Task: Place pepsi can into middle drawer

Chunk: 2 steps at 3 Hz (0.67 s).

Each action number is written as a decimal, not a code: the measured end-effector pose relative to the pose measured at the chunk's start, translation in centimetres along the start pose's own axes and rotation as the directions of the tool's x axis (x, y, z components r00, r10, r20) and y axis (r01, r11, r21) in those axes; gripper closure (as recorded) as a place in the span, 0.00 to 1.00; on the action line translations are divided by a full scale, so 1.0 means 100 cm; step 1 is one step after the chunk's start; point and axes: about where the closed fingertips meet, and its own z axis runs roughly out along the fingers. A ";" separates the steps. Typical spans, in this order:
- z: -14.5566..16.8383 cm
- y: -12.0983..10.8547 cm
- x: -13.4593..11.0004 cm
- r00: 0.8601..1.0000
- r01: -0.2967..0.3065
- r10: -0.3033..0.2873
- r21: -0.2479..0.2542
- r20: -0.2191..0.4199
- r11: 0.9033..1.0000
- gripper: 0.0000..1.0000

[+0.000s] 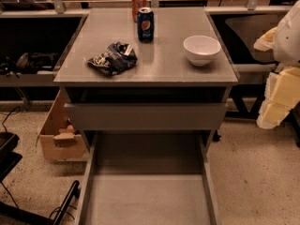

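Upright pepsi can (145, 24), dark blue, round logo, silver top, at tabletop (164, 64) 12 o'clock; end effector (276, 97) at 3 o'clock, open; middle drawer (147, 196) pulled out.

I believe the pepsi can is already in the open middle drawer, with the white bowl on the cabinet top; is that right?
Not quite: the camera view shows the pepsi can standing on the cabinet top with the white bowl, not in the middle drawer. The gripper is at the right edge.
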 end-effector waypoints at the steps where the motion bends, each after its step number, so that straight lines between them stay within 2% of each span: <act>1: 0.000 0.000 0.000 1.000 0.000 0.000 0.000 0.000 1.000 0.00; 2: 0.026 -0.033 -0.019 0.992 -0.020 0.013 0.049 0.127 0.999 0.00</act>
